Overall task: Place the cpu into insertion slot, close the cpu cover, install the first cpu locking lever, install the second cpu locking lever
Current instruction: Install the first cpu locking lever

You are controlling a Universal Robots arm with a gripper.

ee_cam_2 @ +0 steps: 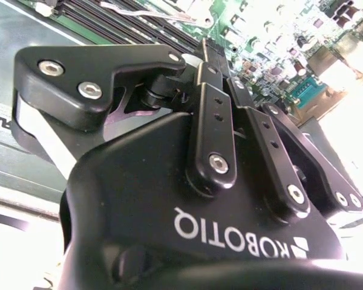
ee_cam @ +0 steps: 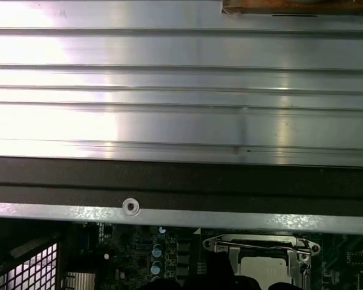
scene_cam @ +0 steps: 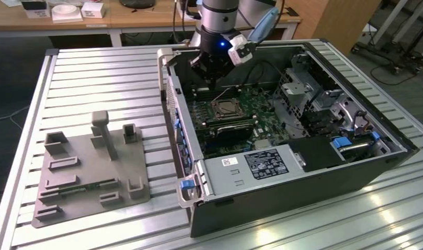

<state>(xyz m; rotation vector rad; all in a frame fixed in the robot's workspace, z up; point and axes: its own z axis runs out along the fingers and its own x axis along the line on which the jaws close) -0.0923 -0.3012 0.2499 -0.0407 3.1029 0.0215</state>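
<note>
Aluminium worktop (scene_cam: pixel 93 78): slatted and silvery; we see it carrying an open computer case and a grey fixture plate
computer case (scene_cam: pixel 350 172): black, lying with its open side up, on the part of the worktop at the exterior view's right, reaching from near the front edge to the far edge
fixture plate (scene_cam: pixel 90 172): grey, with several upright blocks, near the worktop's front corner at the exterior view's left; close to the case but not touching it
motherboard (scene_cam: pixel 267 101): green, flat on the floor of the case
insertion slot (scene_cam: pixel 215 107): on the motherboard, nearer the case's far wall than its front
cpu (ee_cam: pixel 263 270): its silvery-grey top shows in the first wrist view; we see it seated in the insertion slot
cpu cover (ee_cam: pixel 260 243): thin silvery frame that looks to us to lie flat over the slot, with the cpu showing through its cut-out
arm (scene_cam: pixel 218 15): comes down over the worktop's far edge into the case
hand (scene_cam: pixel 211 75): black, inside the case by its far wall, above the motherboard, just past the insertion slot and apart from it; it is closed, holding nothing
</note>
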